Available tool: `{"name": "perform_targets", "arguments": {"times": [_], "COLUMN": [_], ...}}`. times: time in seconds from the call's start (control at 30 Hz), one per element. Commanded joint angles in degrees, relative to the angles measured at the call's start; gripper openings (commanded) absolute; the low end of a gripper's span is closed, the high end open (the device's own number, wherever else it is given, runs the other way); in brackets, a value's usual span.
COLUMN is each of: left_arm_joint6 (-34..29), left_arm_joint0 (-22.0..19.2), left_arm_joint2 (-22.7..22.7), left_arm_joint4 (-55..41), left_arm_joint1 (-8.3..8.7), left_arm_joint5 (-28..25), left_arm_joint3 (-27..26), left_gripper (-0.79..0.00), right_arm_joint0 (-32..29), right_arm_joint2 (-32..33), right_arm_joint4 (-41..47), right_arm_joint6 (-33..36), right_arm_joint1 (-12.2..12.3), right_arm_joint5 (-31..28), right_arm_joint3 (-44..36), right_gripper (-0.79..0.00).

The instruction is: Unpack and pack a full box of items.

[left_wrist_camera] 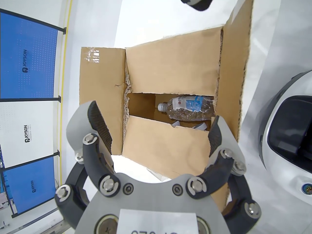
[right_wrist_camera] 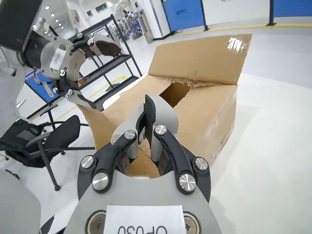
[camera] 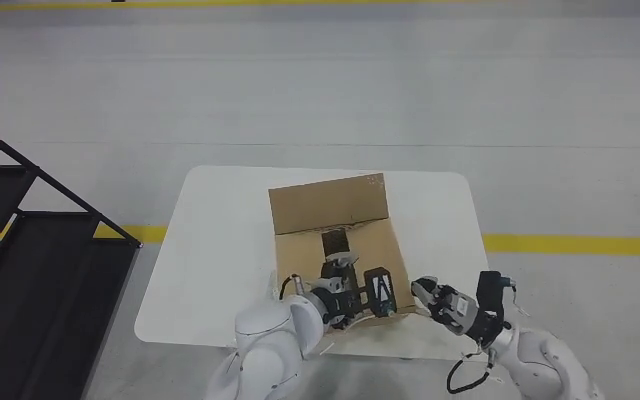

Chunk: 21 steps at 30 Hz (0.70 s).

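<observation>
Left gripper (left_wrist_camera: 156, 120) spread above box (left_wrist_camera: 170, 62); flaps (left_wrist_camera: 160, 144) half-cover bottle (left_wrist_camera: 190, 110).

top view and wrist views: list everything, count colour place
cardboard box: 1, brown, on the table, flaps partly open
plastic bottle: 1, clear with blue label, lying inside the box
white pieces: 2, white, in the box by the bottle, unidentifiable
table: 1, white, under the box
rack: 1, black, on the floor beside the table
office chair: 1, black, on the floor
barrier panels: several, blue, at the room's edge
left gripper: 1, grey and black, open above the box's opening
right gripper: 1, grey and black, shut beside a box flap
</observation>
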Motion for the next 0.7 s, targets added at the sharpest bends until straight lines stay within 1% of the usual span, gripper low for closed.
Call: {"name": "perform_targets", "arguments": {"times": [0.0,0.1,0.37,0.5,0.6,0.67], "left_arm_joint6": [-0.22,-0.62,-3.79,-4.42,-4.1,-3.65], "left_arm_joint0": [0.2,0.52,1.82,1.94,2.06,2.08], "left_arm_joint2": [-0.19,-0.91,-4.28,-5.1,-5.04,-4.86], "left_arm_joint4": [-0.45,-1.46,-5.62,-6.92,-7.01,-7.11], "left_arm_joint1": [0.22,0.6,1.34,1.45,1.47,1.44], "left_arm_joint5": [0.22,0.62,3.8,6.74,9.8,12.08], "left_arm_joint3": [-0.4,-0.83,-1.6,-1.55,-0.92,-0.28], "left_gripper": [0.0,0.0,0.0,0.0,0.0,0.0], "right_arm_joint0": [-0.42,-1.14,-2.94,-2.73,-2.94,-3.7], "right_arm_joint2": [-0.04,-0.28,-2.04,-2.75,-1.6,0.17], "right_arm_joint4": [-0.83,-2.74,-7.19,-9.07,-7.24,-4.33], "right_arm_joint6": [0.62,1.63,1.06,0.08,-5.26,-10.53], "right_arm_joint1": [0.13,0.37,0.82,0.76,0.52,0.29], "right_arm_joint5": [-1.51,-3.85,-3.66,-2.37,0.32,3.36], "right_arm_joint3": [0.27,0.88,2.98,3.92,3.97,4.32], "right_gripper": [-0.785,-0.785,-0.785,-0.785,-0.785,-0.785]}}
